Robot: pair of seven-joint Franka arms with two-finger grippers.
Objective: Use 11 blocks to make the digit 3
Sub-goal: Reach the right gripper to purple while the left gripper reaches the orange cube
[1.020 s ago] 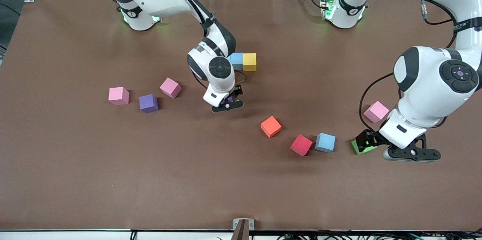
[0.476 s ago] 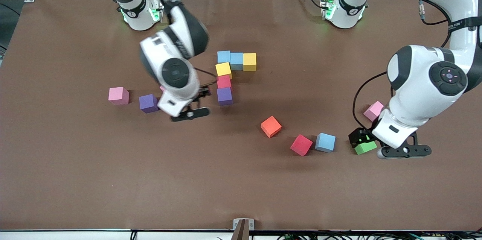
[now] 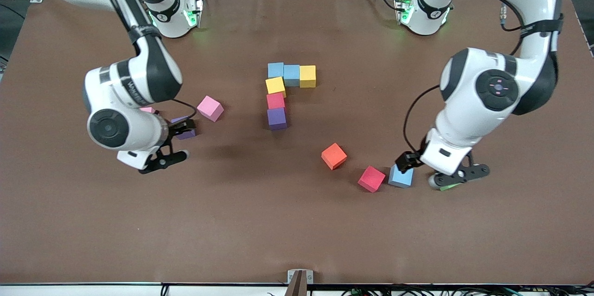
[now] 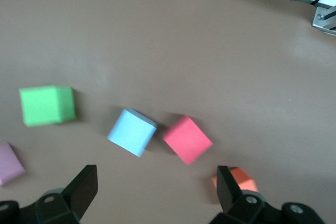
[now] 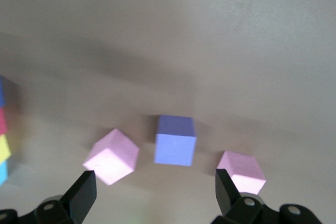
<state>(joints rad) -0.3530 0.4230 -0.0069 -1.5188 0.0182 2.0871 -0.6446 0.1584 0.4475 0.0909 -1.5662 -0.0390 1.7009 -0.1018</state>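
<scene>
Brown table (image 3: 297, 222): right gripper (image 3: 174, 140) spread above the loose purple block (image 5: 175, 140); left gripper (image 4: 157, 192) spread above light blue block (image 4: 132, 132). Best centred squarely before descending.

A brown table (image 3: 297, 222) carries scattered foam cubes (image 3: 333, 156) of many colours.

Both arms are bent at the elbow and reached out from their bases, wrists turned downward. The right gripper (image 3: 174, 140) is held high over the worktop with its fingers (image 5: 84, 192) spread wide and empty. The left gripper (image 3: 420, 170) is likewise held high, fingers (image 4: 84, 184) parted, nothing gripped.
</scene>
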